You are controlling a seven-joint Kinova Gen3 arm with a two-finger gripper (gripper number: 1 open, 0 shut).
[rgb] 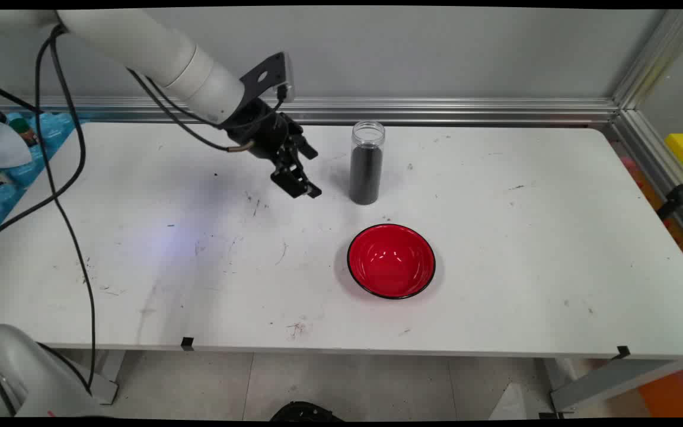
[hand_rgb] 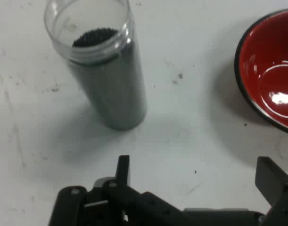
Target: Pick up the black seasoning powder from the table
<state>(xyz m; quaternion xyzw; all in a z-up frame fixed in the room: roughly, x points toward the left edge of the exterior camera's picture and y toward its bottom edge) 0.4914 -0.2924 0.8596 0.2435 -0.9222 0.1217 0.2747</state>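
Main view shows you, from left to right, the gripper (rgb: 299,175) hanging above the table (rgb: 495,237), just left of the jar (rgb: 367,163), with the red bowl (rgb: 391,261) nearer the front edge and a little to the right. You can see the jar upright, lidless and almost full of dark grains, while the bowl holds nothing, so no grain has left the jar. Hand view gives you the fingers (hand_rgb: 122,170) spread wide apart, holding and touching nothing.
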